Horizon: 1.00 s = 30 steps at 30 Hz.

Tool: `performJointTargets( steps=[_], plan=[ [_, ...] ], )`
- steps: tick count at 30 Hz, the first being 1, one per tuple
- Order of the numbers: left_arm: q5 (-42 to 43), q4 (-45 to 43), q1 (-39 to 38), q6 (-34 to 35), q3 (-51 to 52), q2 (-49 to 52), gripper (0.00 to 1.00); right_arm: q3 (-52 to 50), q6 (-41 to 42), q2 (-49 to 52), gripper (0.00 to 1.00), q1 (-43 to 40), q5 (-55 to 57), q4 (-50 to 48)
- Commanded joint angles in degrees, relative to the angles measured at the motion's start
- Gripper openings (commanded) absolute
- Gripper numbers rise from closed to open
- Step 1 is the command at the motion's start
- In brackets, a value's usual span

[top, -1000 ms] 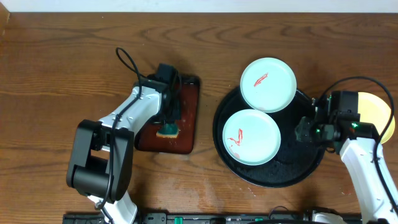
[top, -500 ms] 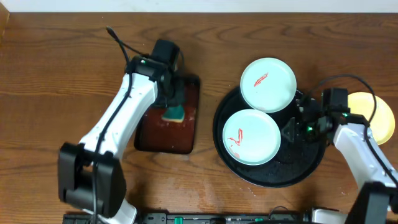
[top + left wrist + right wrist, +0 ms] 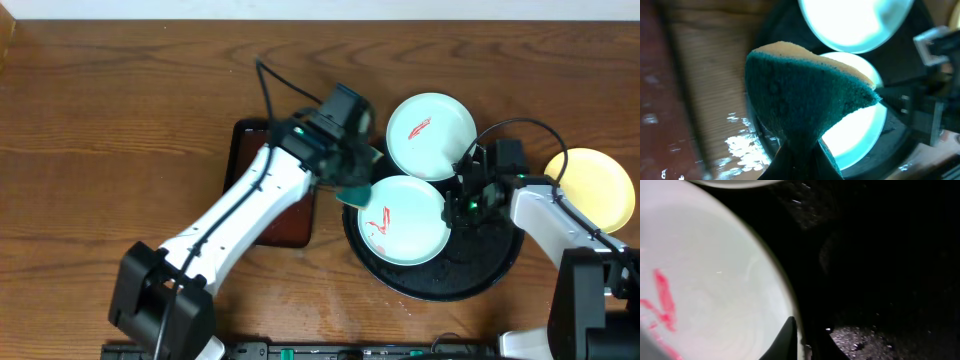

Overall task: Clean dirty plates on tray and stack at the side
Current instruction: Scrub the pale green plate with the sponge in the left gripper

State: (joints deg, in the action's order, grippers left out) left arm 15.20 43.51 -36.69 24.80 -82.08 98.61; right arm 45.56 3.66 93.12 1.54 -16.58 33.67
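The black tray (image 3: 482,262) holds two plates, each with a red smear: a pale one (image 3: 431,135) on its far rim and a pale mint one (image 3: 403,220) in the middle. The yellow plate (image 3: 592,188) lies on the table to the right. My left gripper (image 3: 352,186) is shut on a green and yellow sponge (image 3: 805,85) and holds it over the tray's left edge beside the mint plate (image 3: 860,135). My right gripper (image 3: 457,205) grips the mint plate's right rim (image 3: 715,280), one finger on top (image 3: 801,341).
A small rectangular red-brown tray (image 3: 292,222) lies left of the black tray, partly under my left arm. Wet patches show on the wood (image 3: 742,145) by the black tray's rim. Cables loop over both arms.
My left gripper lifted the sponge off the red-brown tray and carried it right to the black tray's left edge. My right gripper moved left onto the mint plate's rim.
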Motion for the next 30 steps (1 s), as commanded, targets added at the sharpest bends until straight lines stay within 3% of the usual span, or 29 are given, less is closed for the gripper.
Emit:
performJointTargets(
  steps=[1,12,21,23,27,30],
  plan=[
    [0.7,-1.1,-1.9,4.0,0.6,2.1,0.07,-0.3,3.6,1.2,0.01,2.1,6.1,-0.6],
    [1.2,-6.3,-8.1,11.3,0.6,13.0,0.07,-0.3,10.1,2.8,0.01,3.3,6.1,-2.3],
    [13.6,-13.5,-9.2,10.8,0.6,23.3,0.07,-0.3,10.1,2.8,0.01,3.4,6.1,-1.5],
    [9.2,-11.1,-8.7,11.3,0.6,23.5,0.07,-0.3,10.1,2.8,0.01,3.4,6.1,-1.4],
    [-9.1,-1.9,-7.0,13.7,-0.9,23.3,0.07,-0.3,10.1,2.8,0.01,3.4,6.1,-1.4],
    [-15.9,2.4,-6.1,13.4,-2.3,23.3,0.08,-0.3,10.1,2.8,0.01,3.4,6.1,-1.4]
  ],
)
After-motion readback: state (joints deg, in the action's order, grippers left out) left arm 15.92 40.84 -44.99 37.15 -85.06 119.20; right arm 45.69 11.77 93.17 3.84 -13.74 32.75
